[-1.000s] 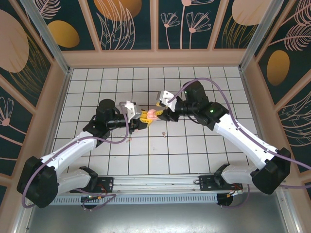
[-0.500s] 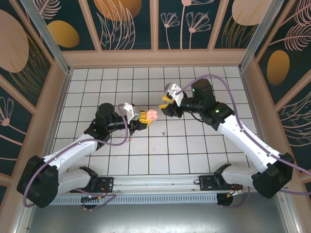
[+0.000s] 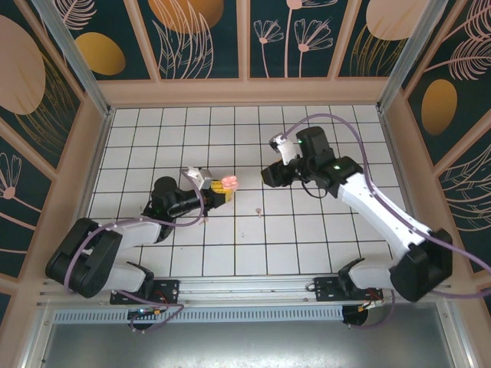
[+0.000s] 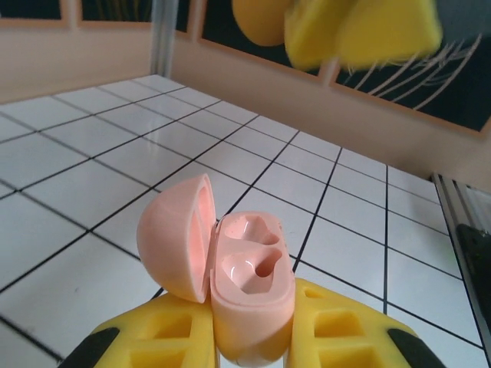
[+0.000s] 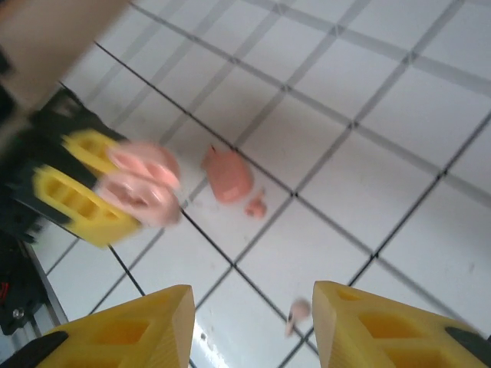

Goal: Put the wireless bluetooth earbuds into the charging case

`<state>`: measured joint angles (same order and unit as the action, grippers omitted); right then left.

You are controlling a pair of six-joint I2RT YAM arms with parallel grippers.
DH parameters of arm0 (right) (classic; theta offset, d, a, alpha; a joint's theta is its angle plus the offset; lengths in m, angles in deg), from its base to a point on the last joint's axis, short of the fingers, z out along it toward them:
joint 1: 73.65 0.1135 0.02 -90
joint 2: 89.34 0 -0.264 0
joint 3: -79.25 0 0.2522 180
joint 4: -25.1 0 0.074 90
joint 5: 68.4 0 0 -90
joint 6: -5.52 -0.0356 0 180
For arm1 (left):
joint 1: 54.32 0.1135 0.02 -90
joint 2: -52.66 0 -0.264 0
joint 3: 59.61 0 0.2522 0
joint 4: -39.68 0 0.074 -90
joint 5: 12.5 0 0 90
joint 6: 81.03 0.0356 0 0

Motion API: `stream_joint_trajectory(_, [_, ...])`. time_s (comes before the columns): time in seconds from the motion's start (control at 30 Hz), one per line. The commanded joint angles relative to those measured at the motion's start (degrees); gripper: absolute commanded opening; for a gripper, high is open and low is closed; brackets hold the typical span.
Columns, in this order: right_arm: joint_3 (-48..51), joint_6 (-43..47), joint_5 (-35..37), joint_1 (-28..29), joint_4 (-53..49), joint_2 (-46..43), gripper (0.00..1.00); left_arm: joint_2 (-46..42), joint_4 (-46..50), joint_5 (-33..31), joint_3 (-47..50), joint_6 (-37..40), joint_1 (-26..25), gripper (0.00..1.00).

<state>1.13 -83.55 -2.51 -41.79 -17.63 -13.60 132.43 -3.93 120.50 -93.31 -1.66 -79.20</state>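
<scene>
The salmon-pink charging case stands upright between the yellow fingers of my left gripper, which is shut on it. Its lid hangs open to the left and both wells are empty. From above, the left gripper holds the case left of centre. My right gripper hovers one tile to its right, open and empty. One of the tiny earbuds lies on the tile below the right gripper, and shows from above as a pink earbud speck.
A blurred pink blob with a smaller pink bit lies on the tile beyond the earbud; I cannot tell what they are. Wooden walls ring the white tiled floor.
The two grippers met at the case a second ago. The right one has since pulled away to the right, and the left has drawn back slightly left, still holding the case.
</scene>
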Motion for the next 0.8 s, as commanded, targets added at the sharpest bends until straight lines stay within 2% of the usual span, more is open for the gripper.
stream_joint_trajectory(0.0, [-0.77,-8.41,3.07,-0.13,-7.95,5.18,0.44,1.53,-12.72,1.21,1.4,-6.46,1.82,0.15])
stream_joint_trajectory(0.07, [-1.27,-9.34,3.18,-0.13,-9.2,8.41,0.44,1.71,-14.49,1.07,2.5,-7.38,2.51,0.15])
stream_joint_trajectory(0.3, [-6.32,-10.79,12.98,5.92,-14.42,19.43,0.43,0.26,-12.89,-0.43,3.98,-7.03,3.37,0.15])
stream_joint_trajectory(0.77, [-10.7,-10.83,15.95,9.09,-14.06,31.29,0.4,-0.42,-13.24,-0.47,4.21,-7.99,3.49,0.15])
